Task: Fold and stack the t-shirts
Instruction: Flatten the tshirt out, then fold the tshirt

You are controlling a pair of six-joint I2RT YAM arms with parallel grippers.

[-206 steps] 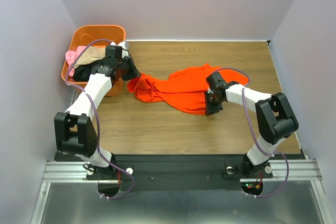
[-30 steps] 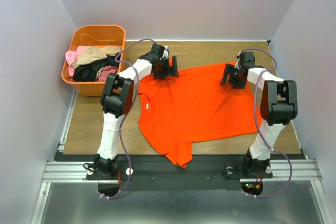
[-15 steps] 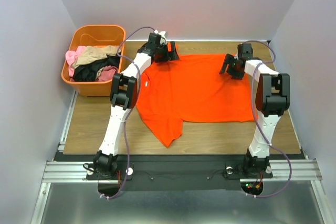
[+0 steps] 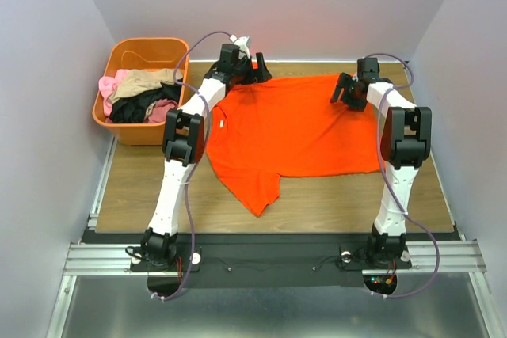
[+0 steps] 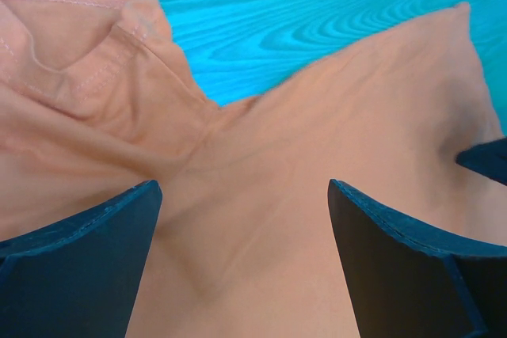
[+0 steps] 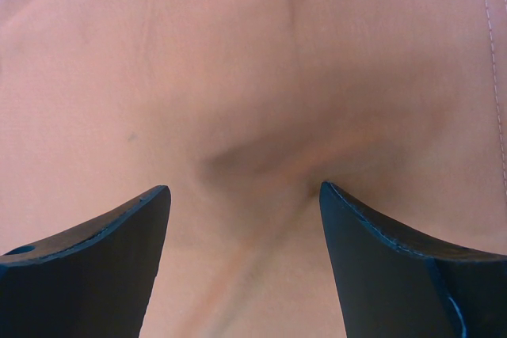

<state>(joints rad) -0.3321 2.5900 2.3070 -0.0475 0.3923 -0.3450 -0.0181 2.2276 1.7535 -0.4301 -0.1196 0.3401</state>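
An orange-red t-shirt [image 4: 293, 132] lies spread across the far half of the wooden table, one sleeve pointing toward the near edge. My left gripper [image 4: 250, 71] is at its far-left corner, open. In the left wrist view the left gripper [image 5: 244, 187] has its jaws wide apart over the cloth [image 5: 317, 116]. My right gripper [image 4: 348, 91] is at the shirt's far-right part, also open. In the right wrist view the right gripper [image 6: 245, 187] straddles a small pucker in the cloth [image 6: 238, 53]. Pink [image 4: 107, 85], tan [image 4: 142, 81] and black [image 4: 131, 108] t-shirts lie heaped in the tub.
A rigid orange tub [image 4: 127, 49] stands off the table's far-left corner. Grey walls close in behind and on both sides. Bare wood [image 4: 158, 187] shows along the near strip of the table and at its left.
Both grippers have moved toward the far edge, and the shirt has slid back with them. Several seconds ago it lay crumpled; now it lies spread.
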